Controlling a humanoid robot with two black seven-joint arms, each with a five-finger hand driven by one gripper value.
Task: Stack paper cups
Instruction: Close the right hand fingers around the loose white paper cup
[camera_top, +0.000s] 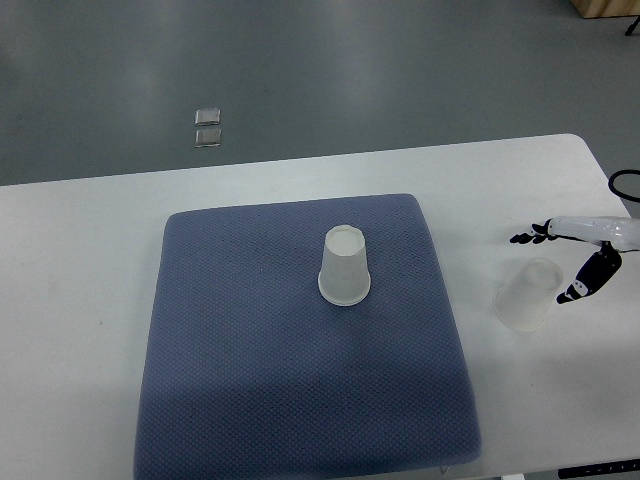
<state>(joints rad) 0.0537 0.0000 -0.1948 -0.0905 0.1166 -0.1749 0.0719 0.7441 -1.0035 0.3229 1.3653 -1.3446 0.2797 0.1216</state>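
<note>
1. Reaching in from the tabletop's (90, 230) right edge, the right hand (585, 255) has fingers (578, 290) spread around the second cup (527, 294), not closed.
2. The upside-down cup (345, 266) sits on the blue mat (220, 330).
3. Risk: a loose grip could tip or crush the thin cup.

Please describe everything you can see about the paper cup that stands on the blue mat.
The paper cup is plain white and looks like thin paper. It stands upside down: the wide rim rests on the blue mat, and the narrower base faces up. It is upright, not tilted, slightly right of the mat's middle. Nothing else touches it. The right hand is far from it, near another cup on the white table.
</note>
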